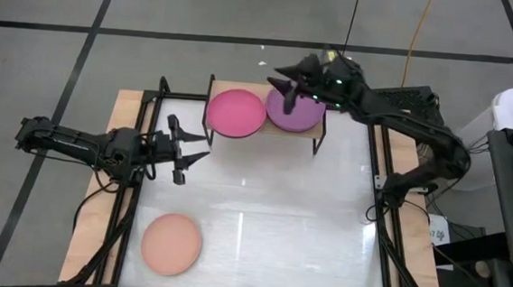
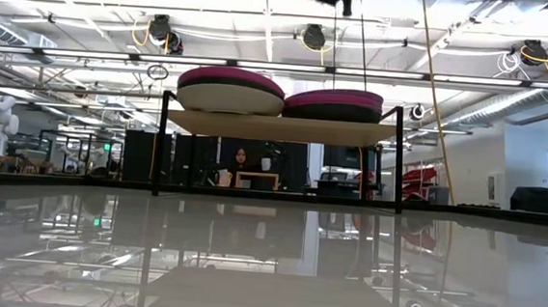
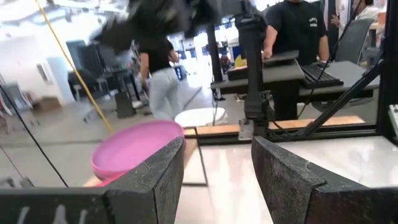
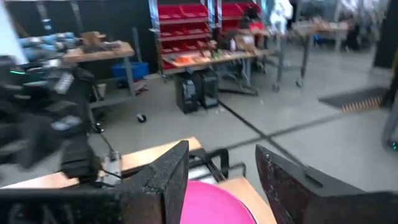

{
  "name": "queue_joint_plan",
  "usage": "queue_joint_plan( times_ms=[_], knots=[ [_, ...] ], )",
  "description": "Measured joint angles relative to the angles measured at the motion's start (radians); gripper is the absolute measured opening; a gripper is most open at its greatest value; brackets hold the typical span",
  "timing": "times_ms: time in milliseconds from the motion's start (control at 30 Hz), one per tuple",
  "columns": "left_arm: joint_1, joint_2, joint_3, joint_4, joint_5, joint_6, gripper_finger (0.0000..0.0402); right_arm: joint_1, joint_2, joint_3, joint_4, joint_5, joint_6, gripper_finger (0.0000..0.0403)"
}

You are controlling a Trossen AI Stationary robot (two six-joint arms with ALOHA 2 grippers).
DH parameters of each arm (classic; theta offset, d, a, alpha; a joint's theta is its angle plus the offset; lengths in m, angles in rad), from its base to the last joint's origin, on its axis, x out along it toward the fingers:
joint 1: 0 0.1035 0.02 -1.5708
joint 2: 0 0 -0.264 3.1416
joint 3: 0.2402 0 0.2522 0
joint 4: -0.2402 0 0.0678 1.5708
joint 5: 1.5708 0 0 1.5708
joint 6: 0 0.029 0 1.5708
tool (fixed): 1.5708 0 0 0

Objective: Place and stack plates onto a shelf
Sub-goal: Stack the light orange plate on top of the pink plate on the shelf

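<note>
Plates: you have two stacks on the shelf (image 1: 316, 130), one salmon plate (image 1: 172, 243) on the table; both grippers spread, empty.

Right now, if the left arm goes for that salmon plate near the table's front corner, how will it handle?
The salmon plate looks flat and stiff, so it probably keeps its shape. Lying flush on the glossy tabletop, it may slide when nudged, and its flared rim leaves room to get a finger under. Unlikely to roll.

Both arms are black and jointed, with dark cables, a green light on the right one.
</note>
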Motion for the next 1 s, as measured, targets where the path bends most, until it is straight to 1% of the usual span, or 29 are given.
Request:
queue_joint_plan(
  times_ms=[67,233,433,500,600,633,700,867,1000],
  knots=[
    [0.0,0.0,0.0,-0.027,0.004,-0.027,0.0193,0.036,-0.043,0.0,-0.037,0.001,-0.033,0.0165],
    [-0.002,0.015,0.0,-0.09,0.088,-0.04,0.0193,0.153,-0.119,-0.009,-0.138,0.002,-0.083,0.0165],
    [-0.035,0.066,-0.001,-0.091,0.103,-0.035,0.0193,0.32,-0.204,-0.127,-0.134,0.01,-0.102,0.0165],
    [-0.042,0.088,-0.001,-0.092,0.103,-0.035,0.0193,0.375,-0.234,-0.171,-0.131,0.046,-0.106,0.0165],
    [-0.05,0.117,0.0,-0.098,0.103,-0.035,0.0193,0.448,-0.271,-0.245,-0.112,0.132,-0.108,0.0165],
    [-0.053,0.125,0.006,-0.124,0.106,-0.036,0.0193,0.469,-0.283,-0.274,-0.099,0.156,-0.108,0.0165],
    [-0.053,0.144,0.045,-0.224,0.109,-0.051,0.0193,0.506,-0.305,-0.335,-0.055,0.177,-0.107,0.0165],
    [-0.053,0.228,0.208,-0.57,0.113,-0.122,0.0193,0.568,-0.364,-0.508,0.139,0.191,-0.107,0.0164],
    [-0.053,0.313,0.312,-0.805,0.187,-0.145,0.0193,0.601,-0.401,-0.649,0.295,0.191,-0.106,0.0164]
  ],
)
